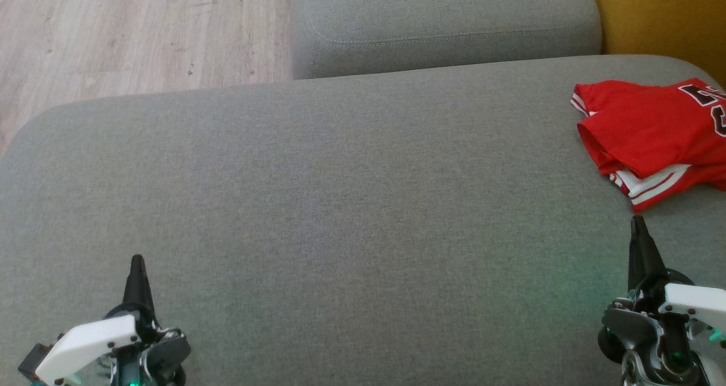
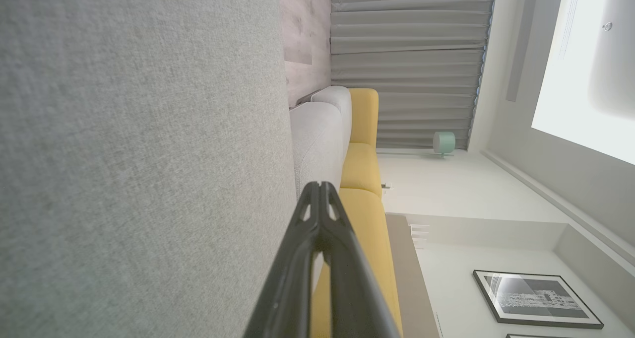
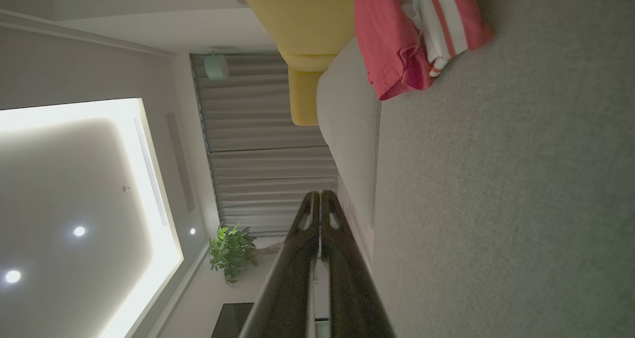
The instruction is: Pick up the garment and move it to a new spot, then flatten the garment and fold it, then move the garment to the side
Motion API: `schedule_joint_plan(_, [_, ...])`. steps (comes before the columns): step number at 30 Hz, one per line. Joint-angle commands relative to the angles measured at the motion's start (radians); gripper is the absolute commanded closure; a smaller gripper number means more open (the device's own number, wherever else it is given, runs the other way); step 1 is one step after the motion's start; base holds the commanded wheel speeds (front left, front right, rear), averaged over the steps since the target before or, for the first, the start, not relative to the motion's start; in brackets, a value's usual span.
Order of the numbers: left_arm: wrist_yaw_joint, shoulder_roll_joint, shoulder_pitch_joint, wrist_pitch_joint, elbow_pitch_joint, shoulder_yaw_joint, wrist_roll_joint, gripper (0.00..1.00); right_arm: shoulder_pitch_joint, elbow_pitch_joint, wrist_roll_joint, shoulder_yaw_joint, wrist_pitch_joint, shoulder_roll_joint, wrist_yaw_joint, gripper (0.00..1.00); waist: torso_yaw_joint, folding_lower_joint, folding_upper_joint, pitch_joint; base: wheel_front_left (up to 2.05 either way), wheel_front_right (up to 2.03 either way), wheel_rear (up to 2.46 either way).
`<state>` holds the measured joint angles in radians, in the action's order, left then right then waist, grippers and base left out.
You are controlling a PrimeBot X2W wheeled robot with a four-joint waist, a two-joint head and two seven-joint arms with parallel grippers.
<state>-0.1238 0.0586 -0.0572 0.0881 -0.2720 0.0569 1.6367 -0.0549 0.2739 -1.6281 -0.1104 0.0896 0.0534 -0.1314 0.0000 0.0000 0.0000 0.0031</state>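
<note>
Head view: we note garment [image 1: 652, 131], red with white-striped trim, lying folded at far right edge of gray sofa seat [image 1: 340, 204]. Left end effector [image 1: 136, 260] over near left corner, fingers pressed together, holding nothing. Right end effector [image 1: 638, 221] over near right corner, fingers together, empty, tip near garment hem.

Left wrist view: we confirm left end effector [image 2: 320, 186] fingertips meeting, nothing between; sofa seat alongside, yellow cushion [image 2: 364, 209] beyond.

Right wrist view: we confirm right end effector [image 3: 320, 195] fingers together, empty; garment [image 3: 392, 45] ahead on sofa seat, apart from fingers.
</note>
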Motion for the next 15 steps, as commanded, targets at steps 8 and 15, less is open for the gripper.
schedule_joint_plan(8, [-0.007,0.007,-0.049,0.008,0.028,0.035,-0.01,1.0,-0.051,-0.03,0.005,0.014,0.009,0.01,0.001,1.0,0.0,0.0,0.0,0.0,0.0,0.0,0.0])
schedule_joint_plan(15, [-0.007,0.006,-0.049,0.009,0.028,0.037,-0.012,1.0,-0.052,-0.03,0.006,0.012,0.011,0.009,0.001,1.0,0.0,0.0,0.0,0.0,0.0,0.0,0.0])
